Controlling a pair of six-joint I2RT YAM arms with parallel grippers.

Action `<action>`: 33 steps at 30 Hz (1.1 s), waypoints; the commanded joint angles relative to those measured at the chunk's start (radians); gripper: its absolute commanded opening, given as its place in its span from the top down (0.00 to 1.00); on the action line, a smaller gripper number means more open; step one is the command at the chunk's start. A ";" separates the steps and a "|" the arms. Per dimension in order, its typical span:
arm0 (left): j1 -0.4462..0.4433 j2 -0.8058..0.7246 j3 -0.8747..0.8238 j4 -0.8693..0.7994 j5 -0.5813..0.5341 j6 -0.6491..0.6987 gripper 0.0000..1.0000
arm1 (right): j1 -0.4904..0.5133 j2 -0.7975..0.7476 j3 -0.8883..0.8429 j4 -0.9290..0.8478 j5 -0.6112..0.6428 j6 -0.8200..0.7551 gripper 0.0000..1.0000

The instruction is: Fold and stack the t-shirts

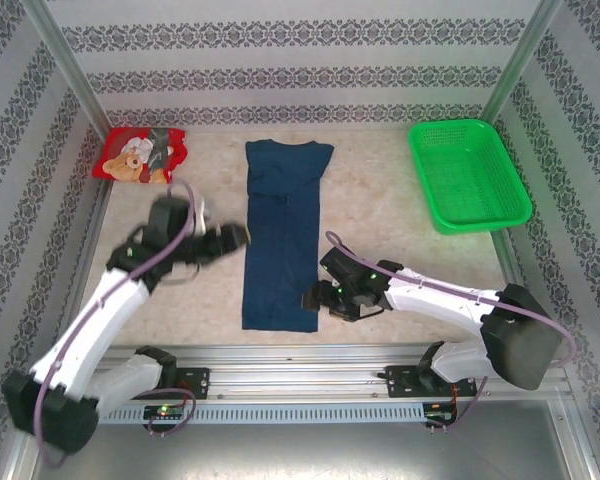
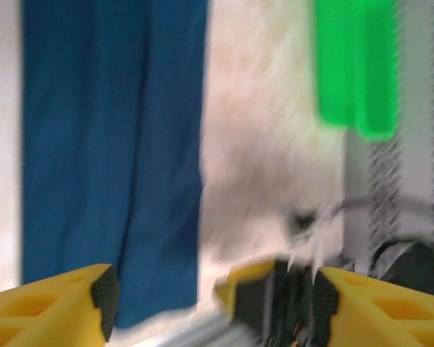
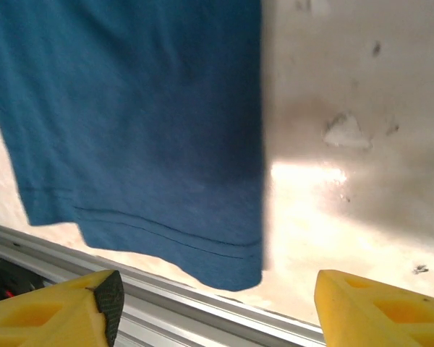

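Logging the left jaws as standing wide apart, yellow fingers (image 2: 50, 307) gripping nothing, hanging high over the speckled beige counter (image 1: 380, 190). Logging the right jaws as likewise gaping, nothing between the yellow fingertips (image 3: 65, 307).

Finding the dark navy blue cloth t-shirt (image 1: 283, 235) lying flat between the two sets of jaws, folded lengthwise into a long narrow strip running from the near counter edge toward the back wall. Placing its left edge well below the left jaws, at about mid-length; not touching. Placing its near right corner just beside the right jaws, slightly ahead of them and to their left. Reading the stitched hem in the right wrist view as lying flat, just beside the silver aluminium rail (image 3: 202, 307) running below those jaws.

Finding the red bag with a teddy-bear print (image 1: 140, 155) lying well beyond the left jaws, at the far left corner of the counter, apart from the navy t-shirt.

Noting the green plastic mesh basket (image 1: 450, 125) sitting well beyond the right jaws, at the far right corner.

Flagging heavy motion blur in the left wrist view, with navy cloth lying ahead-left of those jaws and bare counter ahead-right.
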 commanded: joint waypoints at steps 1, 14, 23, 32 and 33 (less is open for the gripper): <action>-0.071 -0.194 -0.205 -0.129 -0.092 -0.175 0.30 | 0.024 -0.027 -0.039 0.113 -0.064 -0.004 0.30; -0.158 -0.258 -0.488 0.194 -0.008 -0.367 0.36 | 0.053 0.089 -0.127 0.329 -0.100 0.071 0.40; -0.184 -0.186 -0.561 0.210 0.001 -0.415 0.43 | 0.063 0.129 -0.134 0.343 -0.099 0.085 0.42; -0.233 0.009 -0.526 0.401 -0.019 -0.426 0.45 | 0.067 0.183 -0.122 0.385 -0.119 0.087 0.45; -0.236 0.030 -0.517 0.408 -0.026 -0.422 0.46 | 0.068 0.188 -0.120 0.387 -0.121 0.086 0.46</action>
